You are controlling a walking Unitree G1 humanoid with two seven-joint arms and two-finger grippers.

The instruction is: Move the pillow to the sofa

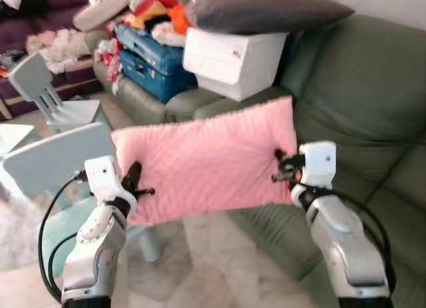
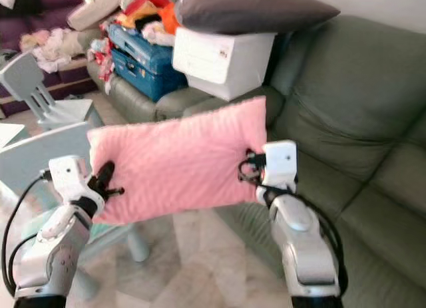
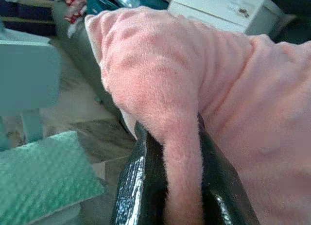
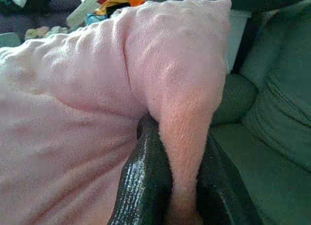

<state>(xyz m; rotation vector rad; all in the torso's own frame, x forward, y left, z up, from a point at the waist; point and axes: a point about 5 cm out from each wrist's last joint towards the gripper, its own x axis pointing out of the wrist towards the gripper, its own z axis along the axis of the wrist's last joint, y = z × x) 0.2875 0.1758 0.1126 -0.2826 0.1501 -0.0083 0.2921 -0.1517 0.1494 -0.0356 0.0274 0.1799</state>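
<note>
Head's 2 eyes look forward and down, sharing the pillow [image 1: 206,165] and sofa [image 1: 359,115]; each wrist camera peers along its fingers (very close).

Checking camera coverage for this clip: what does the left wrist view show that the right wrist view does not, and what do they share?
Left wrist view alone: the pale blue chair, a green textured seat, the white storage box and bare floor.

Right wrist view alone: the grey-green sofa, its seat and backrest close behind the pillow, and a heap of bright clothes far off.

Both: the pink pillow, with a fold of it pinched between that arm's two black fingers; the left claw and the right claw each grip one end.
</note>
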